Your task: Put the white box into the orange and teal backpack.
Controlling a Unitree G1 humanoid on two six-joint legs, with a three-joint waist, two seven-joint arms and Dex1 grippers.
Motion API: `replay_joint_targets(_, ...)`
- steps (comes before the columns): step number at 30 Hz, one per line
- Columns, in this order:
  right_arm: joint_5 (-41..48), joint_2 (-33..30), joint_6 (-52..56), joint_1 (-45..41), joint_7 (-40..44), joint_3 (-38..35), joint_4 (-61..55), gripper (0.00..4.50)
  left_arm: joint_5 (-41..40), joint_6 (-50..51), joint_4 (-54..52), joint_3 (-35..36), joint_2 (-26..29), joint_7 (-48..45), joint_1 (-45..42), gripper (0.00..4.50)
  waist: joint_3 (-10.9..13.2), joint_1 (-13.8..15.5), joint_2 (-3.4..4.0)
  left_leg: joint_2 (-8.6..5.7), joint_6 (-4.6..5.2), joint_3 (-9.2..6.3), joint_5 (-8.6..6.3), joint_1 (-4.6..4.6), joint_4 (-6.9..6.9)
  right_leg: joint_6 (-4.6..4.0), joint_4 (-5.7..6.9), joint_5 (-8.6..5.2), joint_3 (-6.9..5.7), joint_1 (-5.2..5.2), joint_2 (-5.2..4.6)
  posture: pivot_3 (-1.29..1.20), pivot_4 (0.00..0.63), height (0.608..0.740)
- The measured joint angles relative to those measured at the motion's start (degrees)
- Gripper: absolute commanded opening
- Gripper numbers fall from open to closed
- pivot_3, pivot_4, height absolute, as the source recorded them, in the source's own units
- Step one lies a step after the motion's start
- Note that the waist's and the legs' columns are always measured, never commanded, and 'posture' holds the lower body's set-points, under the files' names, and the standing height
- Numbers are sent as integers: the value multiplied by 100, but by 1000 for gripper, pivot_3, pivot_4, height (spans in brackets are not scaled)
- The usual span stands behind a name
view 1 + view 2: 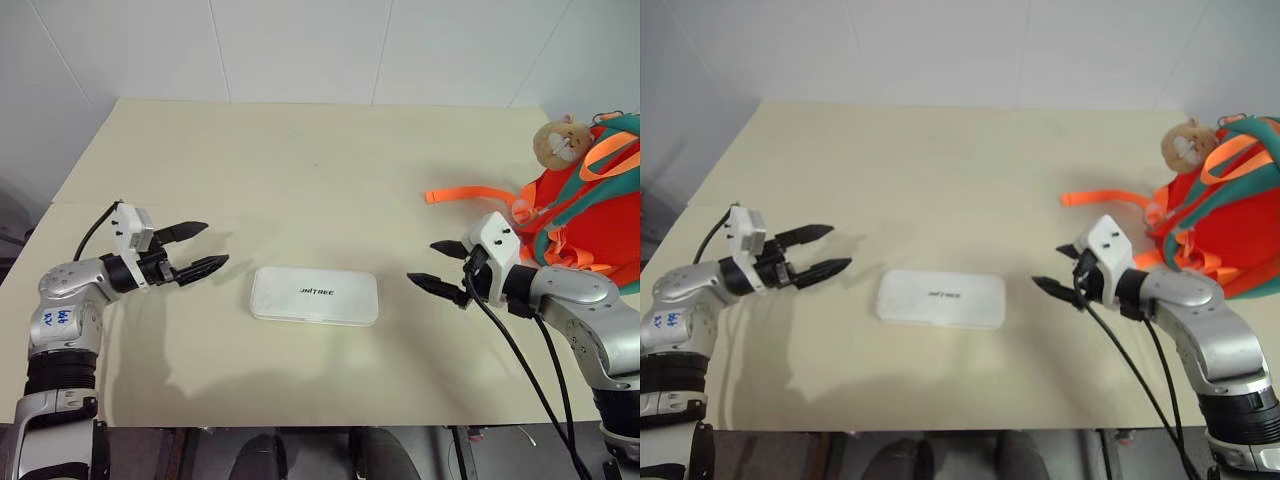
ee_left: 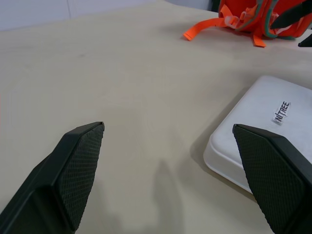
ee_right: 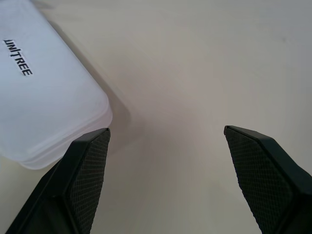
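Head views, box: the white box [image 1: 314, 295] is lying flat near the middle of the worktop [image 1: 300, 160], closer to its front edge, its long axis running left to right.
Head views, grippers: the left gripper [image 1: 200, 251] and the right gripper [image 1: 440, 268] are flanking the box, one off each short end, both released and pointing inward. Neither is touching it; the left looks slightly nearer.
Head views, backpack: the orange and teal backpack [image 1: 590, 215] is sitting at the worktop's right edge, beyond the right gripper.
Left wrist view: the box is lying just ahead of one of the spread fingers [image 2: 270, 173].
Right wrist view: the box's rounded corner is sitting beside one finger, jaws wide, nothing held.
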Motion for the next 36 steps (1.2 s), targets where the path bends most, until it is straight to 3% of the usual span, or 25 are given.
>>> replay_joint_targets(2, -19, 0, 6, 82, -31, -4, -78, 4500, -1, 109, -143, -30, -29, 82, 59, 3606, 0, 2, 0, 0, 0, -1, 0, -1, -1, 0, -2, 0, 0, 0, -1, 0, 150, 740)
replay_joint_targets(12, 96, 1, 199, 269, 40, -12, -335, 4500, -410, 1122, -845, 25, -223, 384, 393, 3606, 0, -10, 0, -2, 0, -3, 0, 1, 1, 0, 0, 0, 1, 3, -4, 0, 150, 740)
replay_joint_targets(16, 95, 4, 247, 270, 39, 4, -335, 4500, -639, 2287, -1146, 25, -180, 739, 588, 4470, 0, -1, 0, 0, 0, -8, 0, 1, 0, 0, 2, 0, -1, 3, -2, 0, 150, 740)
replay_joint_targets(27, -370, 86, 84, 1, 20, 558, -25, 4500, -1728, 4510, -1595, 531, -666, 2029, 522, 4470, 0, 2, 0, -6, -1, -12, 2, 3, 1, 0, -1, 0, -7, 9, -14, 0, 150, 740)
replay_joint_targets(36, -849, 288, -282, -265, 36, 937, 546, 4500, -2224, 5426, -1611, 816, -833, 2568, 390, 4470, 0, -8, 0, -8, -6, -11, 5, 5, 1, 0, -1, 0, -6, 9, -13, 0, 150, 740)
